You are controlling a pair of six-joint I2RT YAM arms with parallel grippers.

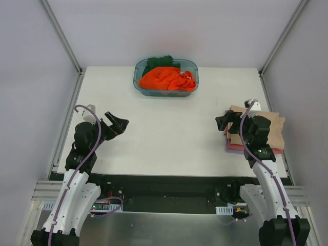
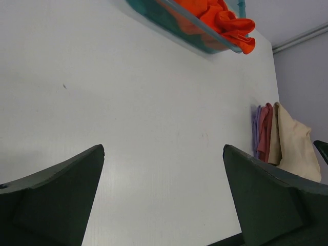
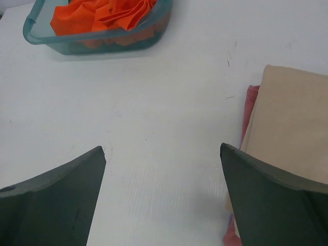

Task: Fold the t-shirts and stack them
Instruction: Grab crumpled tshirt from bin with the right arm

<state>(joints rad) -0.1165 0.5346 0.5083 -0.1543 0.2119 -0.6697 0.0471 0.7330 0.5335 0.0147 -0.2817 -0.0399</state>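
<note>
Left gripper point(image 1: 119, 124): fingers spread, empty.
Right gripper point(image 1: 224, 123): fingers spread, empty.
Orange-red t-shirt point(image 1: 166, 78): crumpled in teal tub point(image 1: 137, 77), ahead of both grippers.
Dark green t-shirt point(image 1: 159, 62): behind it, same tub.
Beige t-shirt point(image 3: 292, 123): folded, just right of right gripper, atop pink t-shirt point(image 3: 250, 105).

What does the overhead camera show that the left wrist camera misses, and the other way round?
Only the overhead view shows the left arm and right arm whole, and the dark green shirt beyond the orange-red shirt in the tub. Only the left wrist view shows the left claw close up, its fingers spread wide, and a small dark mark on the table. Both show tub, orange-red shirt, table and the folded stack, beige on top.
</note>
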